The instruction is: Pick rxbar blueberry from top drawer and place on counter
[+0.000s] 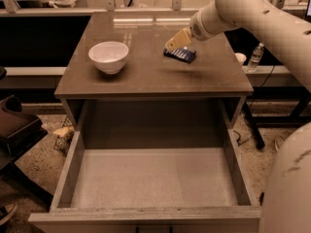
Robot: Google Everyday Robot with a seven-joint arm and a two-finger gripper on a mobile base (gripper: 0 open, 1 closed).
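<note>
The rxbar blueberry [180,55], a dark blue flat bar with pale stripes, lies flat on the counter [146,74] at its right rear part. My gripper [176,41], pale yellow at the end of the white arm, hangs open above the bar's back left end, clear of it. The top drawer [150,178] stands pulled fully out below the counter's front edge, and nothing lies on its pale floor.
A white round bowl [108,56] stands on the counter's left part. My white arm [262,18] reaches in from the upper right. A water bottle [256,56] stands right of the cabinet. A dark chair [14,130] is at the left.
</note>
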